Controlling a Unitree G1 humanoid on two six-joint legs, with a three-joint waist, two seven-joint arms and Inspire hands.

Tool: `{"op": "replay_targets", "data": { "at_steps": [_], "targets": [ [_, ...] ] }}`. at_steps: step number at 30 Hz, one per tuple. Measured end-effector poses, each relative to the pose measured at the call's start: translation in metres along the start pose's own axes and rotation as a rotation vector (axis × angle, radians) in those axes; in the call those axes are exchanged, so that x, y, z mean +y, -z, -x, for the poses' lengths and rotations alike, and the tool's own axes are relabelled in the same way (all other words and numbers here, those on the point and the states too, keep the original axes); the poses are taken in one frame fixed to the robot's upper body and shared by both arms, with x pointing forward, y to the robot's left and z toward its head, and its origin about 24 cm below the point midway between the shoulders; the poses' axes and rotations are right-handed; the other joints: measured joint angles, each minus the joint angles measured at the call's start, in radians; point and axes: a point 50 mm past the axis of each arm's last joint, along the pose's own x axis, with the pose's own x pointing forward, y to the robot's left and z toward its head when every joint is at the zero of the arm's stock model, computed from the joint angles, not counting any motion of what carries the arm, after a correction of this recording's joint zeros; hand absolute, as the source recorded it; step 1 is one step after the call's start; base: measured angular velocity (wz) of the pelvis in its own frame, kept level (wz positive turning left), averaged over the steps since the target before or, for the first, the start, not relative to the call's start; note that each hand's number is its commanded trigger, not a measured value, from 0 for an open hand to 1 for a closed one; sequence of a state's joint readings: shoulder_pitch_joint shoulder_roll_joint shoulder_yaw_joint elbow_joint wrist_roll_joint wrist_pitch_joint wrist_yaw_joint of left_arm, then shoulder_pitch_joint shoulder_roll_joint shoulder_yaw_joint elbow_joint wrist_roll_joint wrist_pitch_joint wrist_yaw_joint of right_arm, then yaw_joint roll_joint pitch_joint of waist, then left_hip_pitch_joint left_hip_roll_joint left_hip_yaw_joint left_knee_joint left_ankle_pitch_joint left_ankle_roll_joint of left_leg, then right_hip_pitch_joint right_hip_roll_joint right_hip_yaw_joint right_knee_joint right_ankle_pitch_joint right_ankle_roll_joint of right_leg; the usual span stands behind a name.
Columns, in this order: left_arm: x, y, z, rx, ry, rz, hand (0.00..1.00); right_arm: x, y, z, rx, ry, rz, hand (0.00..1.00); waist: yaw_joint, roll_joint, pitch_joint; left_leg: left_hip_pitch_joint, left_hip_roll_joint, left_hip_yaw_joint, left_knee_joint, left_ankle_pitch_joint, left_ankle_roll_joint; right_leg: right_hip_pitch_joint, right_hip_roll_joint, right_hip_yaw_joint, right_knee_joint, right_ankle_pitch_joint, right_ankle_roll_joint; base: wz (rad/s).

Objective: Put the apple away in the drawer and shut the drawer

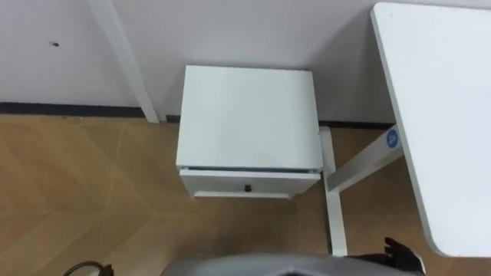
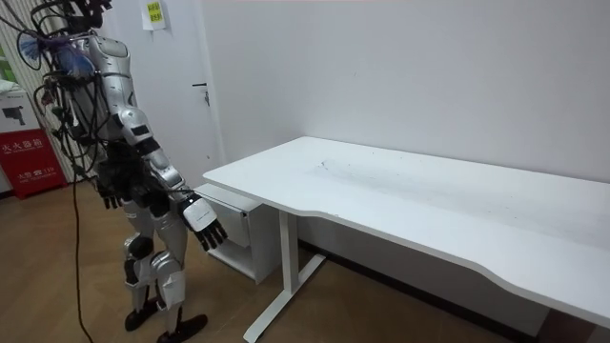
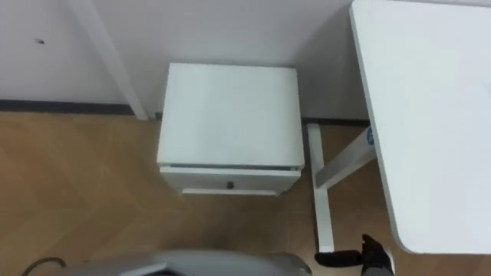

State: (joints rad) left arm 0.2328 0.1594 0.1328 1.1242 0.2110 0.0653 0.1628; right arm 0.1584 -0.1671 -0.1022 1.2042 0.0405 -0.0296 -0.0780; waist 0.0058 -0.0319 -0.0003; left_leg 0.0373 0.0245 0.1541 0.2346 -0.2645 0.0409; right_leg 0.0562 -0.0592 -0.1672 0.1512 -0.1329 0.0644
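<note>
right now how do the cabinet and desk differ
The cabinet is a low box on the floor; the desk is a taller thin top on a leg. The cabinet's top is small and squarish; the desk's is long and wide. The cabinet has a drawer with a dark knob; the desk shows none. Both are white, by the wall.

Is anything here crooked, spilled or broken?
Nothing stands out. The small white cabinet sits square against the wall beside the desk, its drawer looks straight, and the wooden floor shows no spill.
</note>
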Motion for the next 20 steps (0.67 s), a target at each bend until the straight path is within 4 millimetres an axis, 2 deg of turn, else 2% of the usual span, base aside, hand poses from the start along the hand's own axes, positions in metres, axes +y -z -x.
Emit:
{"op": "replay_targets", "data": {
  "at_steps": [6,9,20],
  "targets": [
    [-0.001,0.007,0.0,0.04,-0.001,0.012,0.0,0.003,0.019,0.002,0.098,-0.039,0.006,0.0,-0.001,0.011,0.0008,0.017,-0.002,-0.003,-0.015,0.0,0.0,0.015,-0.001,-0.014,-0.003,-0.001,0.0,0.02],
    [-0.004,0.014,0.001,0.08,0.013,0.013,0.0,0.004,0.026,0.003,0.147,-0.041,0.006,0.0,-0.003,0.013,0.0048,0.027,-0.004,-0.005,-0.015,0.0,0.0,0.026,-0.004,-0.012,-0.003,-0.005,0.0,0.03],
    [-0.013,0.017,0.003,0.104,0.051,-0.011,0.0,0.003,0.033,0.004,0.204,-0.034,0.036,0.0,-0.005,0.034,0.0112,0.031,-0.005,-0.007,-0.022,0.0,0.0,0.03,-0.004,-0.012,-0.001,-0.007,0.001,0.0]
  ]
}}
